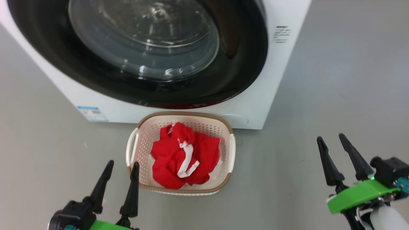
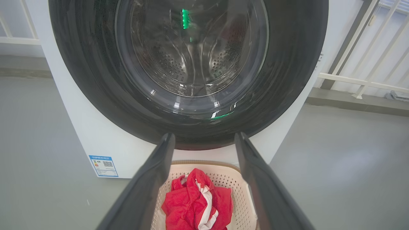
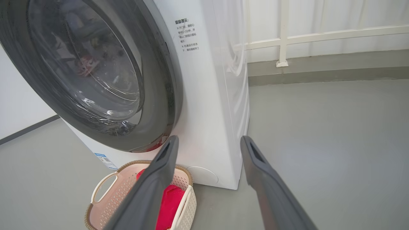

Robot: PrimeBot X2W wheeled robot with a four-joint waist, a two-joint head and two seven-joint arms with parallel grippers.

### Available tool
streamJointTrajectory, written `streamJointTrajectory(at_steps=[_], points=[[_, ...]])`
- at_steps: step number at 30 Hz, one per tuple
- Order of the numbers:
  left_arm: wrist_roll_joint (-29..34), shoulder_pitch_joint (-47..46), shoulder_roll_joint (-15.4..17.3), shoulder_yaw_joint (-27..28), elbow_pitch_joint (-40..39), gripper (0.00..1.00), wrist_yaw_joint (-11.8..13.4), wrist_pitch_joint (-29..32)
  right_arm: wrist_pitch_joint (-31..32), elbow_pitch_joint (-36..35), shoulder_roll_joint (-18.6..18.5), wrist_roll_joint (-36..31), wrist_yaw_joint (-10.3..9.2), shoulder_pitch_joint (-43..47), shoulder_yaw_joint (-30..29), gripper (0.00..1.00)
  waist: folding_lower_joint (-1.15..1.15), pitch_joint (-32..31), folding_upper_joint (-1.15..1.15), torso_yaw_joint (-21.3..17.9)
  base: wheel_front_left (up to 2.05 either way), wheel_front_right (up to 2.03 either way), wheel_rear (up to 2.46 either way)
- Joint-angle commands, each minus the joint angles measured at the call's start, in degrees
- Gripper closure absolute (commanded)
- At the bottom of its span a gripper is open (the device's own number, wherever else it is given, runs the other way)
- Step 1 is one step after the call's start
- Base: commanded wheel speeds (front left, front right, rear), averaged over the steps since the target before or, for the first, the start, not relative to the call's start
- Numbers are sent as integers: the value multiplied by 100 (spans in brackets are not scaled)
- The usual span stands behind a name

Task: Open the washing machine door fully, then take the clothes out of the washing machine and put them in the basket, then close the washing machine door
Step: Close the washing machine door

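The washing machine [image 3: 211, 95] bears a 温馨提示 notice [image 3: 187, 35] and a blue QR label [image 2: 103, 165].

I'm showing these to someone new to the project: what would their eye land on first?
The bright red clothes bunched in the cream basket on the grey floor, right before the washing machine. Above them looms the washing machine door, a glossy black ring around bulging glass, apparently shut. The left gripper and right gripper flank the basket, jaws open and empty.

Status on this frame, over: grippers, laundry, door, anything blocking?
Jaws open and empty on left gripper and right gripper. Red clothes in basket, washing machine door looks shut. No obstruction seen.
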Motion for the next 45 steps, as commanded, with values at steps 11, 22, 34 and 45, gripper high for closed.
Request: streamJointTrajectory(at_steps=[11, 22, 34, 45], points=[[230, 253, 69, 440, -133, 0, -32, -70, -36, -247, 11, -145, -22, 594, -174, 0, 0, -395, 0, -523, 0, 0, 0], [294, 480, 168, 648, -124, 0, -33, -70, -36, -293, 68, -198, -22, 984, -327, 0, 0, -666, 0, -782, 0, 0, 0], [349, 902, 214, 971, -141, 0, -33, -70, -36, -378, 63, -249, -22, 1318, -448, 0, 0, -1026, 0, -1056, 0, 0, 0], [318, 1137, 211, 1069, -176, 0, -33, -70, -36, -428, 85, -289, -22, 1584, -495, 0, 0, -1233, 0, -1140, 0, 0, 0]])
